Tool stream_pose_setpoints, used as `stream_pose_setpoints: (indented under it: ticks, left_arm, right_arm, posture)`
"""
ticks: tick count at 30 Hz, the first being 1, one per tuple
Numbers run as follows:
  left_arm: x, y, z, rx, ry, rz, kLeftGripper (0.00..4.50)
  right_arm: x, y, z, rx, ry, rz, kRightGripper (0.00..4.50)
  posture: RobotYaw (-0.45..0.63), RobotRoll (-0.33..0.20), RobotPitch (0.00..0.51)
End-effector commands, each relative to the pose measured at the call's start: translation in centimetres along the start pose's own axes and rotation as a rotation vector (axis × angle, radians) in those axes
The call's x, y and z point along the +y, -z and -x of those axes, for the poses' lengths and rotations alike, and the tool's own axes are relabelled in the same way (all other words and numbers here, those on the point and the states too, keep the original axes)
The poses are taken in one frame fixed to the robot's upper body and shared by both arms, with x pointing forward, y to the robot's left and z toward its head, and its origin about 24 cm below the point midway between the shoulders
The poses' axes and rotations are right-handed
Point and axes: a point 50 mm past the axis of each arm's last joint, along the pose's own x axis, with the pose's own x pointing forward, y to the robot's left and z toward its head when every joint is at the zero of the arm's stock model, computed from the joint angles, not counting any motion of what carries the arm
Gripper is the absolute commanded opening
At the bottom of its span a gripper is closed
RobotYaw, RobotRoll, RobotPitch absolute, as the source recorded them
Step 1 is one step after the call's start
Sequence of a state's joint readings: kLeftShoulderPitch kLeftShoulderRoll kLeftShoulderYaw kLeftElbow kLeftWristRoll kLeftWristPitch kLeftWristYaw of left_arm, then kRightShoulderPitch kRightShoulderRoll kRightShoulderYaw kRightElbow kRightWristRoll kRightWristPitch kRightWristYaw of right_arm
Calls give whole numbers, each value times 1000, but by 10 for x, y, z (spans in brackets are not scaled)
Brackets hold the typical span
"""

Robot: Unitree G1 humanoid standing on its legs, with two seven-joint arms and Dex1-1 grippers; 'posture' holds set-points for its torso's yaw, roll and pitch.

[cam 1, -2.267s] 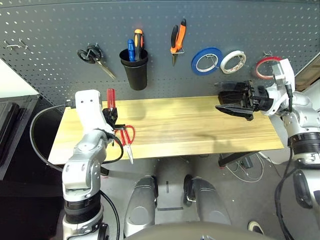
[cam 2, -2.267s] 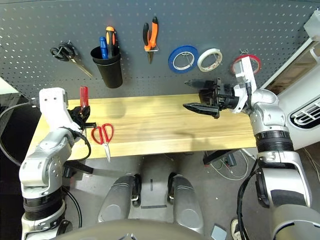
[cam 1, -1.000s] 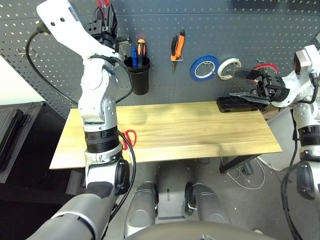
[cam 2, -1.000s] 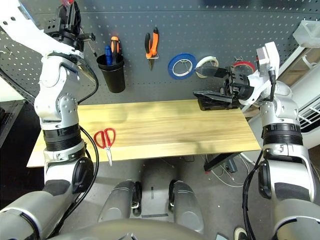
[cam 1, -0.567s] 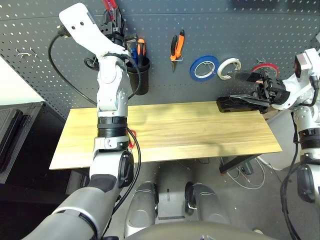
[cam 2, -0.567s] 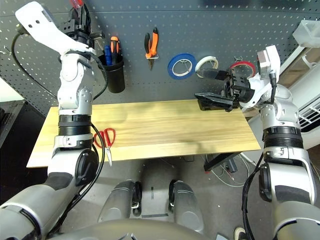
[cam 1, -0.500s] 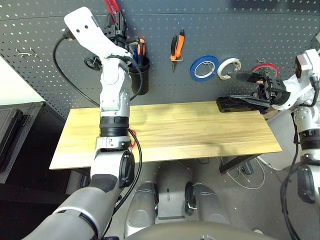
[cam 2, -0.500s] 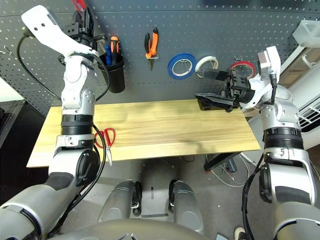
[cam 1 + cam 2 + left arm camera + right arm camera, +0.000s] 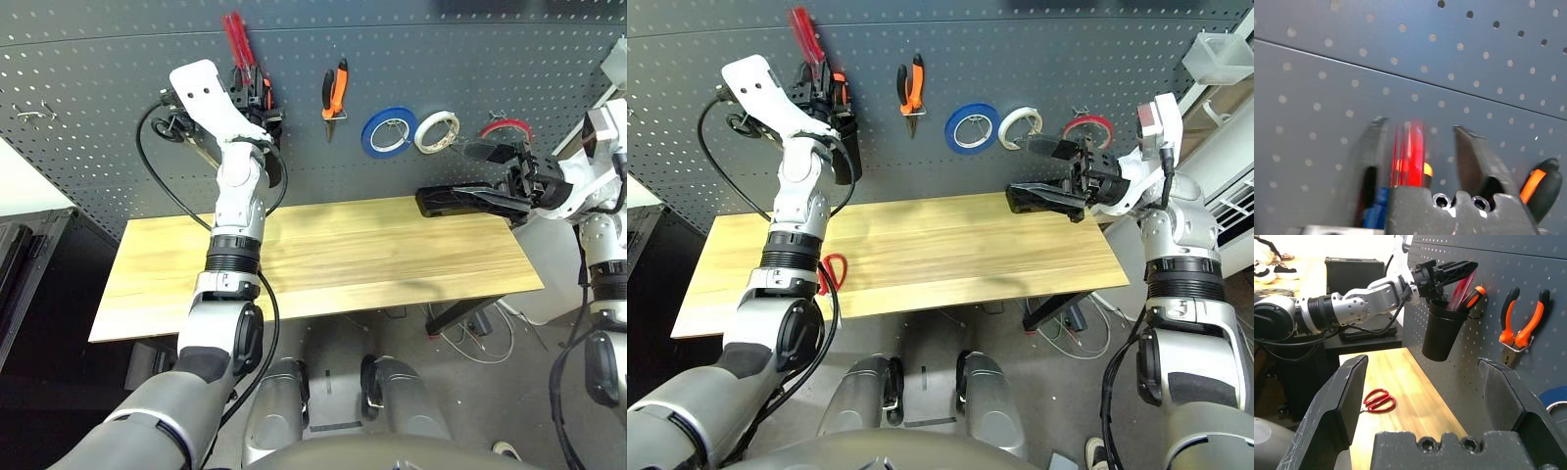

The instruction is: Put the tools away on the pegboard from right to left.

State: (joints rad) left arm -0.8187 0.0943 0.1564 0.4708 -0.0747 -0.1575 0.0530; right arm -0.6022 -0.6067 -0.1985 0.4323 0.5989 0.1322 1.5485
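**Screwdriver at the cup: the left jaws parted around the handle**

The left gripper (image 9: 1418, 147) is raised to the pegboard (image 9: 441, 49) with its jaws standing apart. The red-handled screwdriver (image 9: 235, 37) stands between them, closer to one finger than to the other and with a clear gap on the far side; whether either pad touches the handle cannot be told. The shaft points down into the black cup (image 9: 1442, 335), which sits directly below the jaws, so the tool appears to be dropping or settling among the orange- and blue-handled tools stored there. The wide jaws fit a release: the cup, not the gripper, is meant to carry the screwdriver.

Just beyond the cup, on the side toward the right arm, the orange-and-black-handled pliers (image 9: 334, 90) hang from a hook; farther along come a blue tape roll (image 9: 389, 131), a white tape roll (image 9: 435, 130) and the thin red tape ring (image 9: 504, 128). These fill the board from its right end, in keeping with the right-to-left order.

The right gripper (image 9: 470, 174) is held level, well clear of the left jaws, fully spread and empty, apparently parked out of the way.

The red-handled scissors (image 9: 1377, 400) lie flat on the wooden table (image 9: 392, 245), below the left jaws and nearer me; by the stated order they are probably the last tool to be hung.
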Motion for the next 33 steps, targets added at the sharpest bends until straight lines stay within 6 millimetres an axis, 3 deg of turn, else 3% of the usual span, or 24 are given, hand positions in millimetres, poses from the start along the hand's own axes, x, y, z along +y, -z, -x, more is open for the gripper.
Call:
stream_pose_setpoints:
  ticks: [1,3,7,13,18,24,28,33]
  left_arm:
    - [9,-2,9,18,22,-57,4096]
    - [14,-5,14,31,29,-75,4457]
    - [24,-15,30,100,69,-153,4457]
    - [38,-72,53,8,138,-217,4457]
    - [36,-85,75,56,233,-234,4457]
    - [34,-65,114,280,358,-179,4457]
    - [39,-40,135,454,350,-71,4457]
    - [50,-12,154,639,317,-77,4457]
  right_arm:
    - [0,1,0,-7,-3,-3,4500]
    - [0,1,-1,-7,-4,-5,4500]
    - [-2,1,-2,-9,-11,-14,4500]
    - [-4,10,-13,-8,-49,-45,4500]
    - [-8,17,-21,-3,-74,-57,4500]
    - [-16,26,-30,73,-67,-11,4500]
    - [-14,37,-39,105,-104,17,4500]
    - [-8,51,-48,141,-121,-5,4500]
  posture:
    - [-27,0,69]
    - [-27,0,69]
    - [1,0,77]
    - [84,0,94]
    - [114,0,98]
    - [147,0,109]
    - [137,0,120]
    - [127,0,152]
